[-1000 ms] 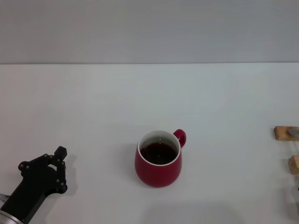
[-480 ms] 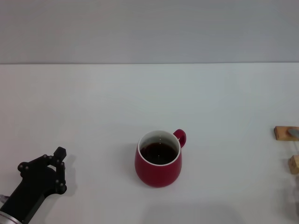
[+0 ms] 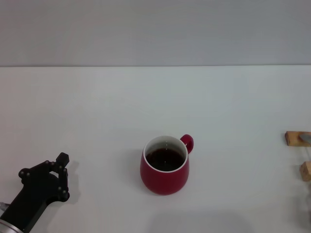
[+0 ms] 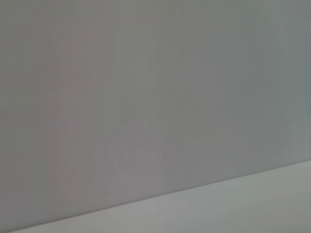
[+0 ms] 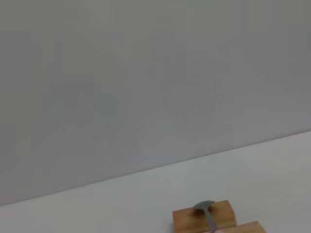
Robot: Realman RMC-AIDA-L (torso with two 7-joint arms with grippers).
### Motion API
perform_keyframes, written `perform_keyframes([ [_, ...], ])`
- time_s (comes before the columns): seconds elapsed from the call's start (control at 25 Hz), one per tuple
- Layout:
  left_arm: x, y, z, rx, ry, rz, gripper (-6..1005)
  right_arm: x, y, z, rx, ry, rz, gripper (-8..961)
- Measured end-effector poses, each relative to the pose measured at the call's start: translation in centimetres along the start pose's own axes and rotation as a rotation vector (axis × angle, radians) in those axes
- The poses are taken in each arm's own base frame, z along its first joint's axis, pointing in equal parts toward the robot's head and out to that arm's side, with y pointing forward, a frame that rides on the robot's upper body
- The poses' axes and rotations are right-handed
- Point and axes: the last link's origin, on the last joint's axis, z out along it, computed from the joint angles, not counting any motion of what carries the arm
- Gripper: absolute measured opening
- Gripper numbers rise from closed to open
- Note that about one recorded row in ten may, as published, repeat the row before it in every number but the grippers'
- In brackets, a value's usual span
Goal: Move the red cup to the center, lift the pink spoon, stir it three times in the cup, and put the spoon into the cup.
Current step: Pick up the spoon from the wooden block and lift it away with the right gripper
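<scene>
The red cup (image 3: pixel 165 167) stands upright near the middle of the white table (image 3: pixel 146 97) in the head view, with dark liquid inside and its handle pointing to the far right. The pink spoon lies at the right edge on wooden blocks; only its grey metal end (image 3: pixel 305 138) shows there. In the right wrist view the spoon's bowl and stem (image 5: pixel 208 213) rest on a block (image 5: pixel 194 219). My left gripper (image 3: pixel 62 162) sits low at the near left, well apart from the cup. My right gripper is out of view.
Two tan wooden blocks (image 3: pixel 295 138) (image 3: pixel 305 171) sit at the table's right edge. A grey wall (image 3: pixel 155 29) rises behind the table's far edge. The left wrist view shows only wall and a strip of table (image 4: pixel 243 204).
A small dark shape at the right edge of the head view a second ago has slipped out of sight. The cup and the left gripper have not moved.
</scene>
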Motion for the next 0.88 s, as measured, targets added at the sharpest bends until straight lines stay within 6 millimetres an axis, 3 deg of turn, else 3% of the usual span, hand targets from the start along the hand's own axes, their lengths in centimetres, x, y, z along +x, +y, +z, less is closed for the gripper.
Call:
perform_keyframes([
  [0.4,-0.15,-0.22,-0.25,0.011,-0.007,0.002,-2,-0.02,0.01,0.06,0.010,-0.004,0.006,313],
  [0.52,-0.17,-0.24,-0.30,0.014,-0.008,0.001,-2,-0.03,0.04,0.09,0.010,-0.005,0.006,88],
  [0.88,-0.21,-0.09,-0.41,0.010,-0.009,-0.002,-2,0.09,0.10,0.02,0.007,0.002,0.001,56],
])
